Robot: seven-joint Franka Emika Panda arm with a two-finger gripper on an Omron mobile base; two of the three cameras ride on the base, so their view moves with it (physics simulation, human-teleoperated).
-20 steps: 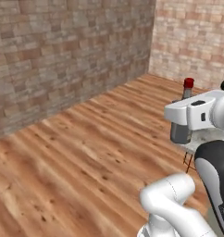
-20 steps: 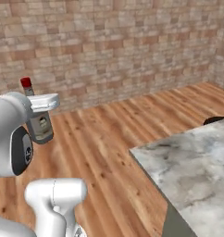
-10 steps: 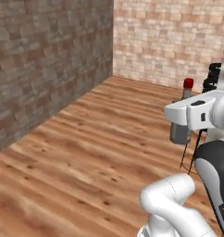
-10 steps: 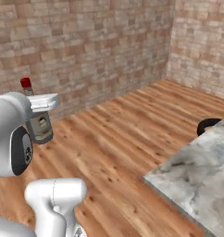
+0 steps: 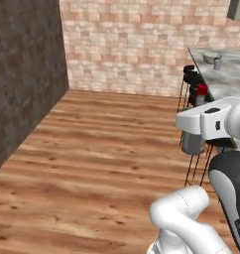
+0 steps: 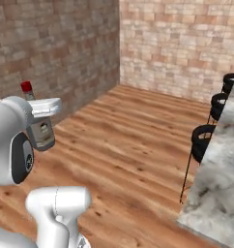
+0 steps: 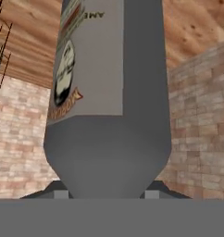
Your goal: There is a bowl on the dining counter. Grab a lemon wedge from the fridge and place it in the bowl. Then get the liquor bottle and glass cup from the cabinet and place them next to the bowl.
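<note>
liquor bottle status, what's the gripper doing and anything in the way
Gripper shut on liquor bottle, carried upright, red cap up. Dining counter ahead right. Black stools line its near edge, open wood floor otherwise.

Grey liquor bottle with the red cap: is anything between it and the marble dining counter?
The gripper holds the grey liquor bottle with the red cap beside the marble dining counter. Black bar stools line its edge on the floor; nothing else visible blocks it.

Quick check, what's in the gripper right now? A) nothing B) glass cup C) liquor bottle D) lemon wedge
C: the gripper is closed around a grey labelled liquor bottle, whose red cap shows above the hand in the right base view.
</note>
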